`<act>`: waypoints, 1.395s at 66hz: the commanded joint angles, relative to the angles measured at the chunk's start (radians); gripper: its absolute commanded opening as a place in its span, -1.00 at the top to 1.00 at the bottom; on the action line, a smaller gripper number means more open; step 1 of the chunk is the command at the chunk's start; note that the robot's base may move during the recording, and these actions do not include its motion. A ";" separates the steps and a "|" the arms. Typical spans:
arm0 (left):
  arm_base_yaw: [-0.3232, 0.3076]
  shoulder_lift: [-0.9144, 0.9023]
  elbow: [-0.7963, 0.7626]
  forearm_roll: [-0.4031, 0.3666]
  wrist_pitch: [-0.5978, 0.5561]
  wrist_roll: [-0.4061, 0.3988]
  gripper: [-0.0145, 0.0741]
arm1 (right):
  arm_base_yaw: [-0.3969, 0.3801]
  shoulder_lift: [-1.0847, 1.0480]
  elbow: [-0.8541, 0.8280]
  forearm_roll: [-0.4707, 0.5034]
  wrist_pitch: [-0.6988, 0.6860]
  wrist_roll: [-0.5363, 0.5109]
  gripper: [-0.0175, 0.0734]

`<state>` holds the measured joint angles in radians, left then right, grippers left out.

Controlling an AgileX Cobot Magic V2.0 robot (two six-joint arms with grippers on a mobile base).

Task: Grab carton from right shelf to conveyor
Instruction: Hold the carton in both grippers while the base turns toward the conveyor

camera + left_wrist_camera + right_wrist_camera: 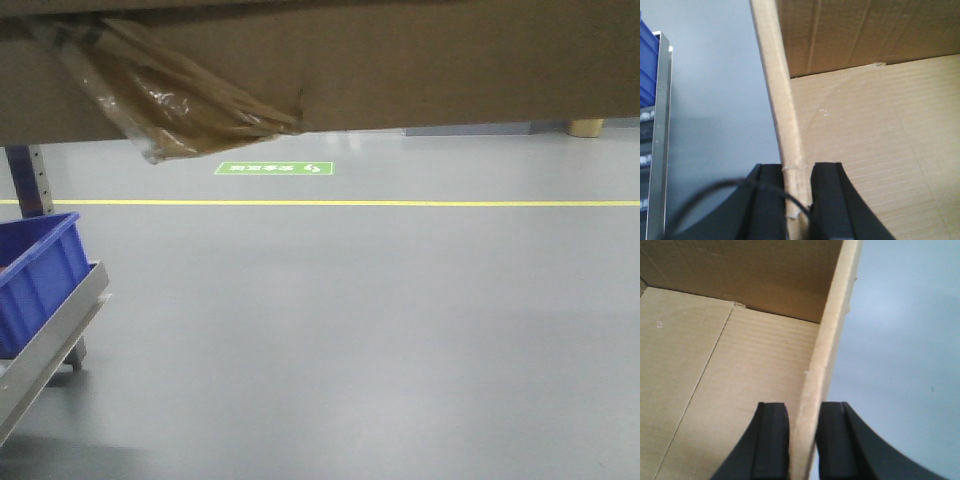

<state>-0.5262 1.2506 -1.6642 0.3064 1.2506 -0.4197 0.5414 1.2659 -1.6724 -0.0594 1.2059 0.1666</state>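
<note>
Since the carton (pixel 420 60) hangs clear of the floor (pixel 350 330), right of the shelf (pixel 50 340), my left hand (pixel 799 192) clamped on its left wall and my right hand (pixel 802 435) on its right wall, I should move both together, level, so neither thin wall tears or slips.

The left gripper (pixel 796 200) is showing at the bottom centre of its wrist view. Its two black fingers (pixel 766 205) are standing upright and parallel and are pinching the thin side wall of the carton (pixel 782 100) between them, one finger lying on either face. The right gripper (pixel 802 440) is sitting at the bottom centre of its own wrist view in the same pose, its black fingers (pixel 771 440) pressing close against both faces of another wall, with the finger on the right of the frame looking slightly broader.
</note>
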 commanded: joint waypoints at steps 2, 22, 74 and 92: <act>-0.011 -0.009 -0.004 -0.026 -0.030 0.008 0.71 | 0.002 -0.010 -0.003 -0.006 -0.070 -0.010 0.76; -0.011 -0.009 -0.004 -0.024 -0.030 0.008 0.71 | 0.002 -0.010 -0.003 -0.006 -0.070 -0.010 0.76; -0.011 -0.009 -0.004 -0.024 -0.036 0.008 0.71 | 0.002 -0.010 -0.003 -0.006 -0.072 -0.010 0.76; -0.011 -0.009 -0.004 -0.024 -0.036 0.008 0.71 | 0.002 -0.010 -0.003 -0.006 -0.089 -0.010 0.76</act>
<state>-0.5262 1.2506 -1.6642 0.3109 1.2506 -0.4197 0.5414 1.2659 -1.6724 -0.0594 1.1926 0.1666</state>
